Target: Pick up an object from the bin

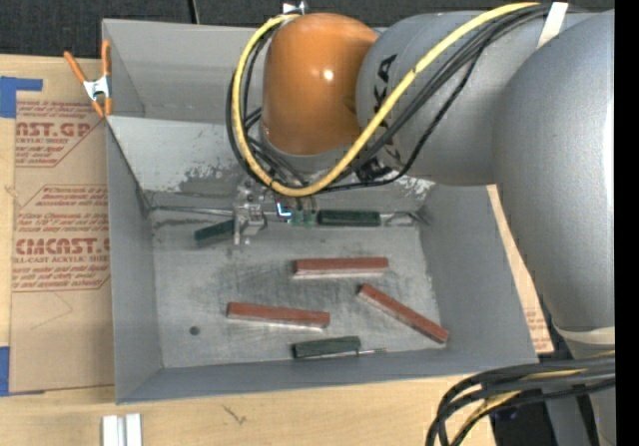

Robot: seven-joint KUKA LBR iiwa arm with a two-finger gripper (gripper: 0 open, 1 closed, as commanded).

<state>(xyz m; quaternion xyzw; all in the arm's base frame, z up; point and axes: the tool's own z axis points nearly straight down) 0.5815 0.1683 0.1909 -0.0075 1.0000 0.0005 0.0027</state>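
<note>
- The pincer (247, 221) is down low in the bin, close to the foot of the back wall and somewhat left of the floor's middle; whether it is released or clenched cannot be told, as the wrist above hides much of it.
- A short dark green stick (214, 231) lies flat on the floor just to the view's left of the pincer. Its near end comes right up to the pincer's tip, though whether the two touch cannot be told.
- On the other side of the pincer, a longer dark green stick (349, 219) lies along the back wall.
- Directly above the pincer sits the orange cover (315, 85) of the wrist, with yellow and black cables (241, 95) looping round it.
- The grey arm (529, 105) reaches in from the view's right.
- Toward the front, a red-brown stick (339, 265) lies level near the floor's middle.
- A second red-brown stick (277, 313) lies to the front left, apart from it.
- A third red-brown stick (402, 313) slants toward the front right corner.
- A third dark green stick (324, 346) lies against the front wall, between the last two.
- The grey bin (185, 279) shows scuffed bare metal round these things.
</note>
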